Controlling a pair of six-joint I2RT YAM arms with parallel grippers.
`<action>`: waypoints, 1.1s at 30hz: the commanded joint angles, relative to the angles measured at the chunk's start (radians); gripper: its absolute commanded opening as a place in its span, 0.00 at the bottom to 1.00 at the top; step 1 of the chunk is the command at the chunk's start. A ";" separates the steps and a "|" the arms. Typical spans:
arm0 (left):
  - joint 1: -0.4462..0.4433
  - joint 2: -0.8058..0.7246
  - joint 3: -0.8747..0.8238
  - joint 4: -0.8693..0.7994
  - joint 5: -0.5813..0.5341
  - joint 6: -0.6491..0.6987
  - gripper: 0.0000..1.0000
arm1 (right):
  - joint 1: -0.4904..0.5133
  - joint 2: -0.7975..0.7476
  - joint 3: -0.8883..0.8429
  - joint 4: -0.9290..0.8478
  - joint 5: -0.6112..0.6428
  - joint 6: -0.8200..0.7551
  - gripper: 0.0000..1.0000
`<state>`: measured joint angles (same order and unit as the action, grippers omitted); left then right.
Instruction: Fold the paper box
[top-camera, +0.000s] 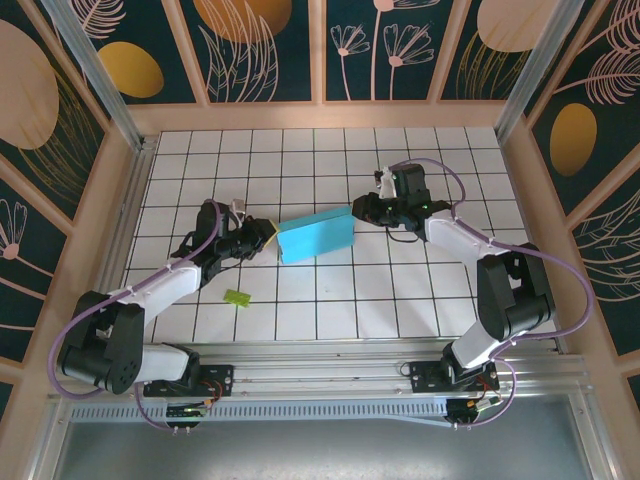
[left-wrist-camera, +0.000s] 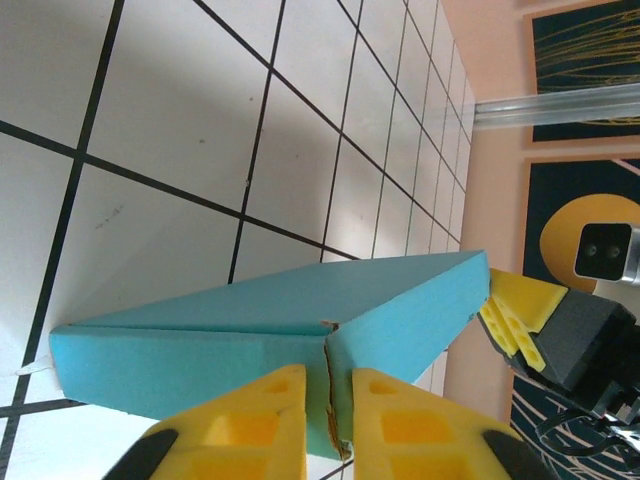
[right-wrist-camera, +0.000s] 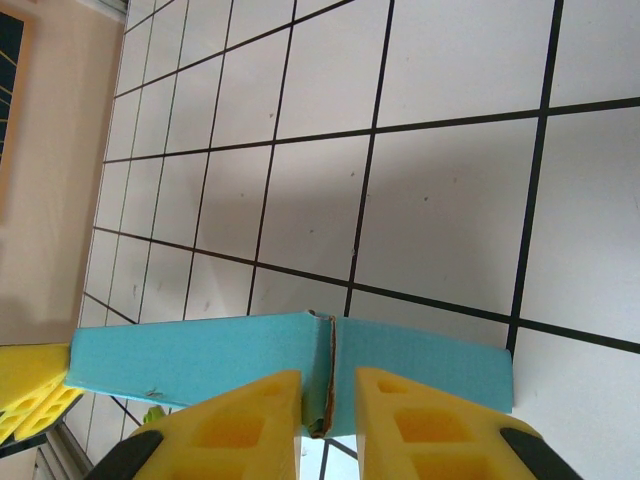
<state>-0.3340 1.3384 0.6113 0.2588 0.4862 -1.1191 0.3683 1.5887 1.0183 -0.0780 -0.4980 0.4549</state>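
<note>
The paper box (top-camera: 315, 236) is at the middle of the tabletop (top-camera: 300, 160), away from every edge. The left gripper (top-camera: 268, 234) is clamped on its left end, and the right gripper (top-camera: 358, 212) on its right end.

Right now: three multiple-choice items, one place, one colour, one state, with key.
1. The paper box sits: A. between both jaws, in the middle of the table B. against the far wall C. on the near rail
2. The small scrap is: A. red B. lime green C. black
3. The left jaws are: A. wide open B. shut on the box's edge C. shut on nothing
Key: 1A, top view shows jaws at each end; 2B, lime green on a white tile; 3B, left wrist view shows yellow pads pinching cardboard.
</note>
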 joint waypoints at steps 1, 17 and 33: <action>-0.025 0.025 -0.046 -0.023 -0.002 -0.042 0.09 | 0.008 0.024 -0.038 -0.049 0.028 0.000 0.21; -0.059 -0.067 0.061 -0.233 -0.080 0.142 0.50 | -0.016 -0.100 0.112 -0.174 0.087 -0.081 0.40; -0.094 -0.062 -0.004 -0.095 -0.039 0.014 0.62 | -0.005 0.020 0.089 -0.149 -0.045 -0.108 0.41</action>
<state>-0.4194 1.2594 0.6270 0.1207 0.4347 -1.0389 0.3443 1.5890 1.1213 -0.2432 -0.5110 0.3527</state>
